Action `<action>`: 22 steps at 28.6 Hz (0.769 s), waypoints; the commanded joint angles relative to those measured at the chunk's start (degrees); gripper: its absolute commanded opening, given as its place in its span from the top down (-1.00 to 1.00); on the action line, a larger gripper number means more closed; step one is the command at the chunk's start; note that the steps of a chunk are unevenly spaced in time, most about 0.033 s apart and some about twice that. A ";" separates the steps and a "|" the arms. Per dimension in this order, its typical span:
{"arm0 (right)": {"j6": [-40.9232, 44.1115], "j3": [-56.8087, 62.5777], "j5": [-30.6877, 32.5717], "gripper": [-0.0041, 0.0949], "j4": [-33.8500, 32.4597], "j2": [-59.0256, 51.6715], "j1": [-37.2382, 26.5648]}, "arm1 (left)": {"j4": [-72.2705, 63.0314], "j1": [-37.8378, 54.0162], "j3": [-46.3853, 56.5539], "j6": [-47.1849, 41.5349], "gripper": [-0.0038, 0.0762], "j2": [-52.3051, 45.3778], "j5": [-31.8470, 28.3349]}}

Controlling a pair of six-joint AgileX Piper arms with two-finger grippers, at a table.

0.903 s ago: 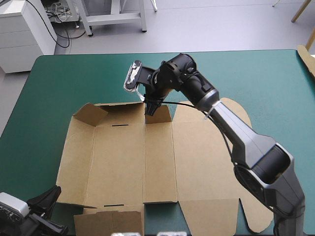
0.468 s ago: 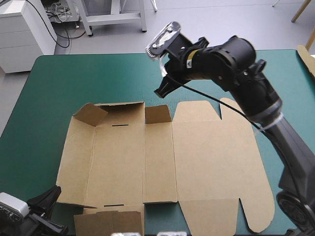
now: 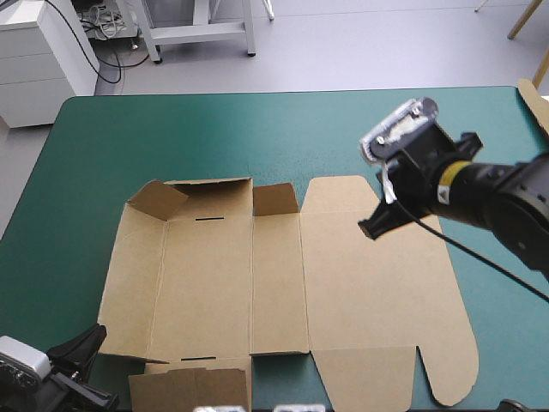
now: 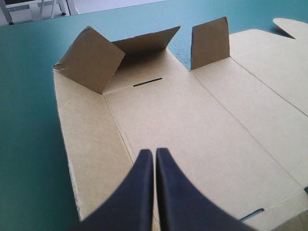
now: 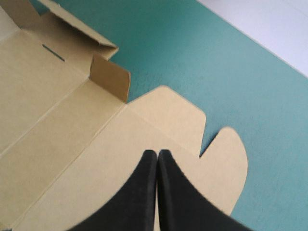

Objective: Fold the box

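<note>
The brown box (image 3: 214, 275) lies opened out on the teal-green cover. At its far edge a corner flap (image 3: 159, 199), a long strip (image 3: 210, 186) and a short flap (image 3: 274, 199) stand raised; the left side panel is raised too. My right gripper (image 3: 372, 229) hangs shut above the wide right-hand panel near its far edge, holding nothing. Its own view has the black fingers (image 5: 149, 178) meeting over that panel (image 5: 163, 120), the short flap (image 5: 110, 77) beyond. My left gripper (image 3: 88, 340) rests shut at the box's near left corner. In its view the box floor (image 4: 192, 125) stretches ahead.
A pale brown board edge (image 3: 536, 101) juts in at the table's far right corner. Bare teal-green cover (image 3: 171, 137) spreads beyond the box's far edge and along its left side. A doubled flap (image 3: 193, 384) lies at the box's near left edge.
My right gripper was at the short far flap earlier; it has lifted away, swung right over the wide panel, and shut. The flap stays raised. The left arm has not moved.
</note>
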 commanded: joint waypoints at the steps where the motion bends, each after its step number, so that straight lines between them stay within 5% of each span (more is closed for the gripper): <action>1: 3.13 10.54 -5.61 0.96 -1.61 -9.00 -0.09 | -0.40 0.01 -1.24 0.00 0.92 -0.21 -4.08; 10: 10.09 39.44 -17.14 0.96 -1.38 -30.07 -0.09 | -0.40 0.01 -1.24 0.00 0.92 -0.21 -4.08; 22: 12.88 60.95 -27.11 0.96 -1.17 -49.66 -0.09 | -0.40 0.01 -1.24 0.00 0.92 -0.21 -4.19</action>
